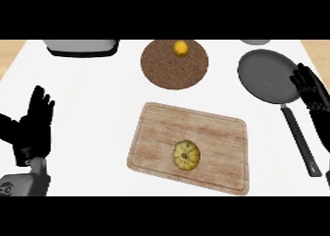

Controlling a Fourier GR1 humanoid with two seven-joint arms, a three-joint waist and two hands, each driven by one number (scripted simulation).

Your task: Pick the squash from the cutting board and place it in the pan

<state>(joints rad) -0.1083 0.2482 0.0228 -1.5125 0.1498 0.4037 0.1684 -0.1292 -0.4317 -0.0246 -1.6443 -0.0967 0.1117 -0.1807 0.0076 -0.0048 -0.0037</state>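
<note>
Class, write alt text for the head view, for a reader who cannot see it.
A yellow squash lies on a wooden cutting board at the counter's centre, untouched. A grey pan sits to the upper right, beside the open right hand. The open left hand rests at the left edge.

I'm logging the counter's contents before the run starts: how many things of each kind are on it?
Food: 2, the ribbed yellow squash and a small yellow fruit
Boards and plates: 2, the rectangular wooden cutting board and a round brown plate
Cookware: 1, the grey frying pan
Appliances: 1, a grey one at the back left
Other: 1, a grey object partly in view at the back, behind the pan
Total: 7
</note>
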